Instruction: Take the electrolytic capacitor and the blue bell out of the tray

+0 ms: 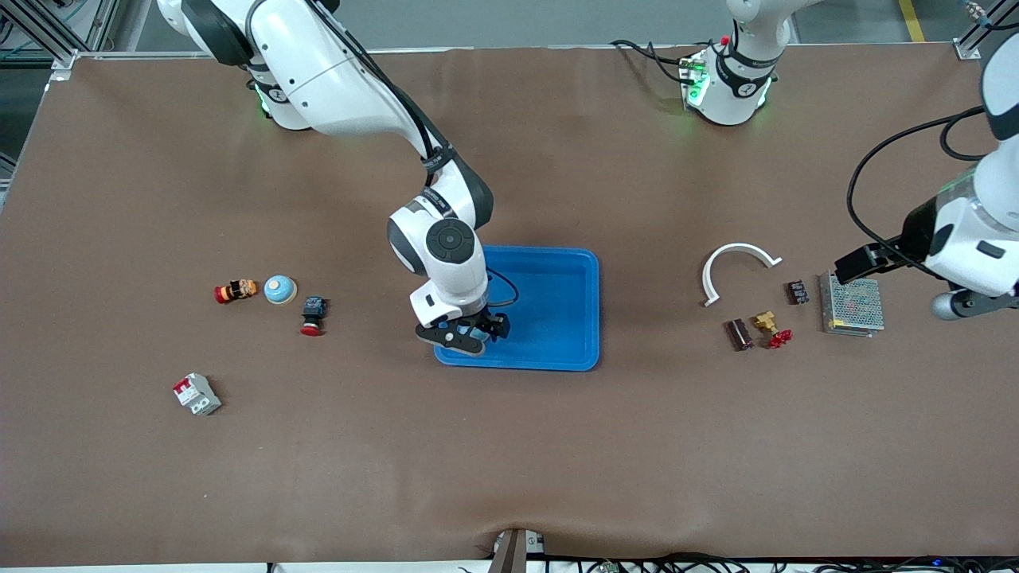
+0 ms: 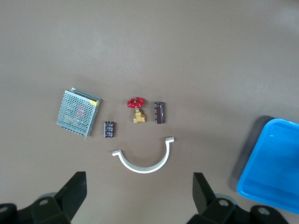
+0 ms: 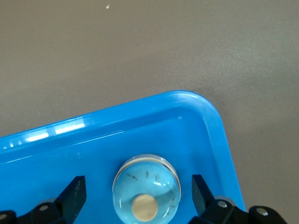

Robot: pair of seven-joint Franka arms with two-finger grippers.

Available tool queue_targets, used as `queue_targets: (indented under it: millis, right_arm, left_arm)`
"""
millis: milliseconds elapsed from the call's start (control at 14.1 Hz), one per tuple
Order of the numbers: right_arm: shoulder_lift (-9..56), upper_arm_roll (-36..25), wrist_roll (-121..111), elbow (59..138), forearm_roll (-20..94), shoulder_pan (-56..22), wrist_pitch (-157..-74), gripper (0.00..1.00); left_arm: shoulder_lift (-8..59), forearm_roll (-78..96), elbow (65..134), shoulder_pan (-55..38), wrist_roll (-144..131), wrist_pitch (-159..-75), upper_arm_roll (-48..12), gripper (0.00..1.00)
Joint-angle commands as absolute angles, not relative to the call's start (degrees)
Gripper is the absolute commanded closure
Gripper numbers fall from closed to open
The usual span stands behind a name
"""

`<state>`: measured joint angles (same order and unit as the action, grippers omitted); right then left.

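A light blue bell (image 3: 146, 193) with a tan button sits in the blue tray (image 3: 70, 149), near one corner. My right gripper (image 3: 138, 186) is open low over it, one finger on each side and neither touching. In the front view that gripper (image 1: 466, 330) hides this bell at the tray's (image 1: 557, 318) corner. A second bell (image 1: 280, 289) stands on the table toward the right arm's end. A dark cylindrical capacitor (image 2: 160, 112) (image 1: 739, 334) and a smaller black capacitor (image 2: 109, 129) (image 1: 796, 292) lie toward the left arm's end. My left gripper (image 2: 138, 196) (image 1: 852, 269) hangs open and empty high above the table.
A meshed metal power supply box (image 1: 852, 304), a brass valve with a red handle (image 1: 771, 326) and a white half ring (image 1: 740, 267) lie by the capacitors. Near the second bell are a red-orange part (image 1: 236, 290), a red push button (image 1: 313, 315) and a circuit breaker (image 1: 197, 394).
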<state>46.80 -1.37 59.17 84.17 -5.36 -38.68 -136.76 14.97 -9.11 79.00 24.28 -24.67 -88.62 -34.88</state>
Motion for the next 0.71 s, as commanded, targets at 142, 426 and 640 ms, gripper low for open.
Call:
queue_targets:
  millis: [142,426,640]
  right_arm:
    - [48.51,-1.49,60.91,82.35,-8.79,-38.85,-136.49,0.00]
    - [48.60,-1.41,61.17,82.35,-8.53,-39.20,-136.58,0.00]
    - [48.60,-1.41,61.17,82.35,-8.35,-39.46,-136.67,0.00]
  left_arm:
    - [10.30,-1.86,78.92,19.53,-19.02,-87.36,-25.87,0.00]
    - [7.48,-0.44,79.98,9.09,-7.65,-87.28,-12.69,0.00]
    - [5.19,-0.35,81.64,3.27,-7.21,-86.84,-7.13,0.00]
